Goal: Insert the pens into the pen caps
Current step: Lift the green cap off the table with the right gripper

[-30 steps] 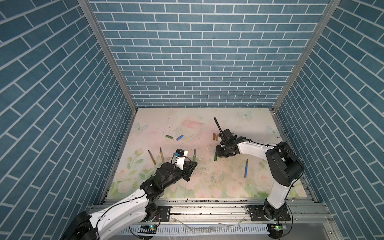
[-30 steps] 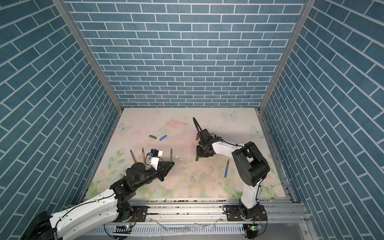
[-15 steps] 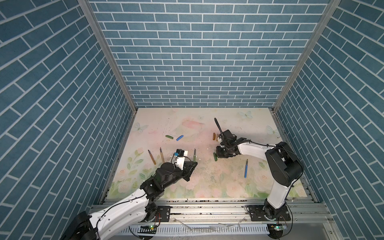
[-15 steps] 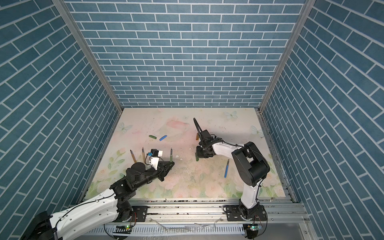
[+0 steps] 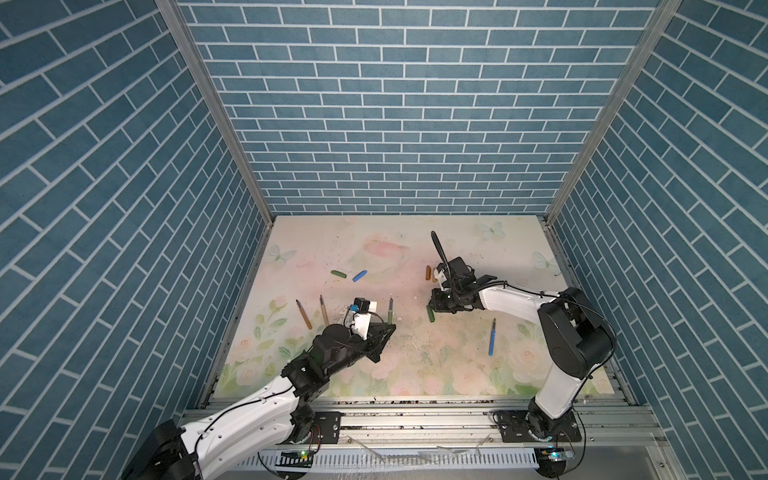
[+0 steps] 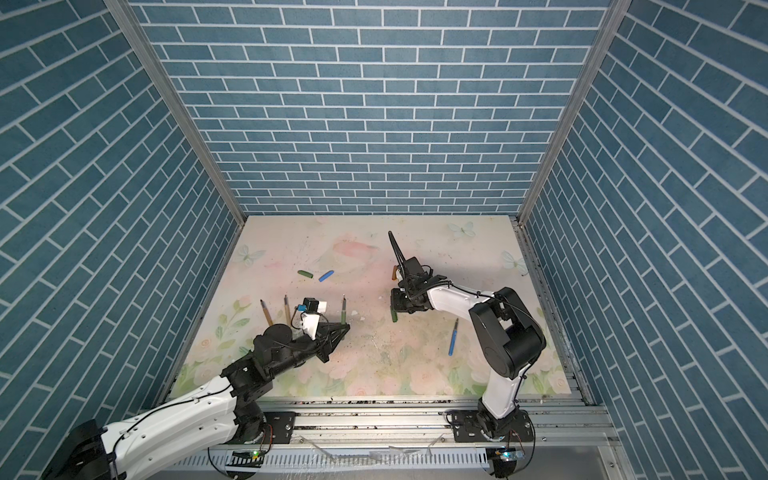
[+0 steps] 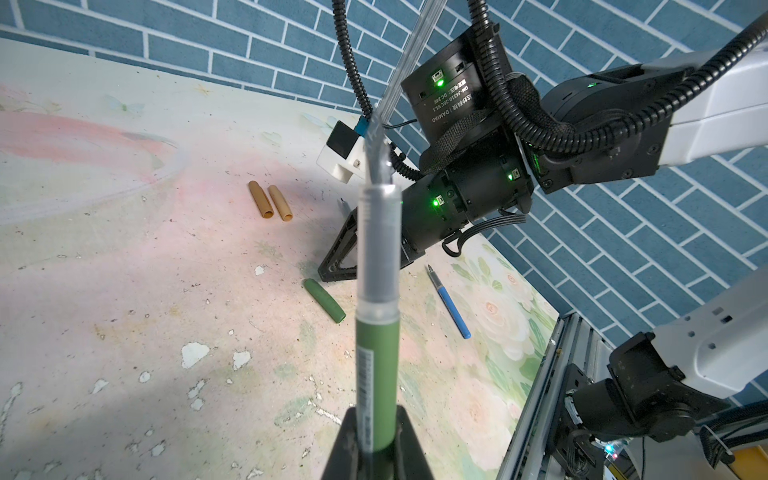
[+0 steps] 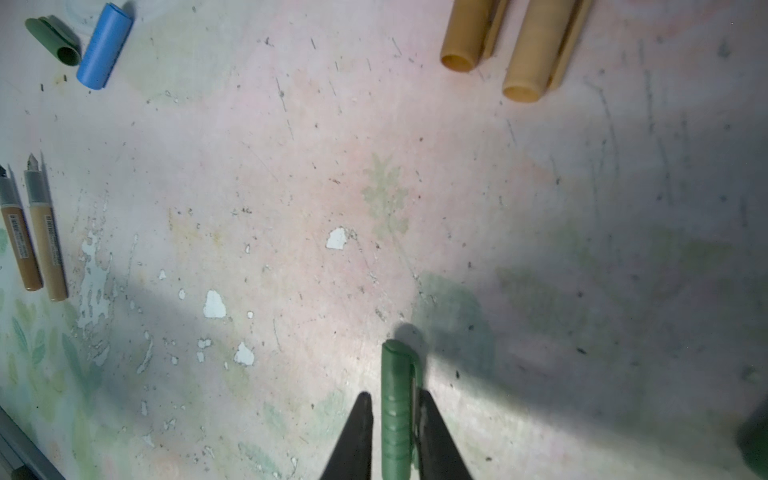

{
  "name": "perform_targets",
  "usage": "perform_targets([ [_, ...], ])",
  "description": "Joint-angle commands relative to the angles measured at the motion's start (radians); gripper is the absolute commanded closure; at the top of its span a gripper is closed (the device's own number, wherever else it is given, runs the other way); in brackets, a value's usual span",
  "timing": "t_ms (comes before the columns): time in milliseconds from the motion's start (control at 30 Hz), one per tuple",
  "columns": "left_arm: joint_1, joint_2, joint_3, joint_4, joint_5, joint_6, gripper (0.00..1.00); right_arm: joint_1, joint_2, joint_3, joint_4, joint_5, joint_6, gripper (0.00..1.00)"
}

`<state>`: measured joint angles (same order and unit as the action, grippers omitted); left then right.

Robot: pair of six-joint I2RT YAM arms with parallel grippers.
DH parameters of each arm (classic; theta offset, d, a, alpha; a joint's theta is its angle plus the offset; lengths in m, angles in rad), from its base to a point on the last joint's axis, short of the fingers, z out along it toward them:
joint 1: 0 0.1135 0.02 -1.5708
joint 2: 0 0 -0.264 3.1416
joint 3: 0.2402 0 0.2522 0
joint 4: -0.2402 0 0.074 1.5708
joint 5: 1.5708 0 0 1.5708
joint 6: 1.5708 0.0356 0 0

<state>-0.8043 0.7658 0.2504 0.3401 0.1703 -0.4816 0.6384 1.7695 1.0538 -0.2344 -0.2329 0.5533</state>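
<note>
Green pen (image 7: 376,345): standing nearly upright above the tabletop (image 5: 415,374), left of centre in both top views, with its grey nib end pointing up. This is probably so the tip is facing a cap that comes to meet it.
Left gripper (image 7: 376,419): its fingers are clamping the pen's lower barrel tightly. Holding it low is leaving the whole nib end bare for capping.
Green cap (image 8: 397,407): lying flat on the tabletop near the middle, well apart from the held pen. It looks like the matching piece now being fetched.
Right gripper (image 8: 395,399): its fingers are straddling the cap at a narrow spread. A pale sliver is showing beside one finger, so I cannot tell whether they are gripping it.
Other caps: a second green cap (image 5: 338,274) and a blue cap (image 5: 360,275) are lying just beside each other towards the back. An amber cap (image 8: 469,33) and a tan cap (image 8: 536,45) are lying side by side.
Other pens: a tan pen (image 5: 323,311), an orange-brown pen (image 5: 304,314) and a blue pen (image 5: 492,336) are resting uncapped.
Hidden: the straddled cap's lower half is running out of the right wrist view, so its open end is not showing. The held pen's very tip is blurring against the other arm in the left wrist view.
</note>
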Motion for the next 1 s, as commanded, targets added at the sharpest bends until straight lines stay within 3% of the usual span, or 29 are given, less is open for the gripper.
perform_targets([
  [0, 0.004, 0.000, 0.026, 0.023, 0.010, 0.001, 1.00, -0.002, 0.007, 0.002, 0.002, -0.019, 0.020, 0.78],
  [967, 0.004, 0.004, 0.028, 0.020, 0.013, 0.000, 1.00, -0.001, 0.088, 0.001, -0.040, 0.055, -0.007, 0.79],
])
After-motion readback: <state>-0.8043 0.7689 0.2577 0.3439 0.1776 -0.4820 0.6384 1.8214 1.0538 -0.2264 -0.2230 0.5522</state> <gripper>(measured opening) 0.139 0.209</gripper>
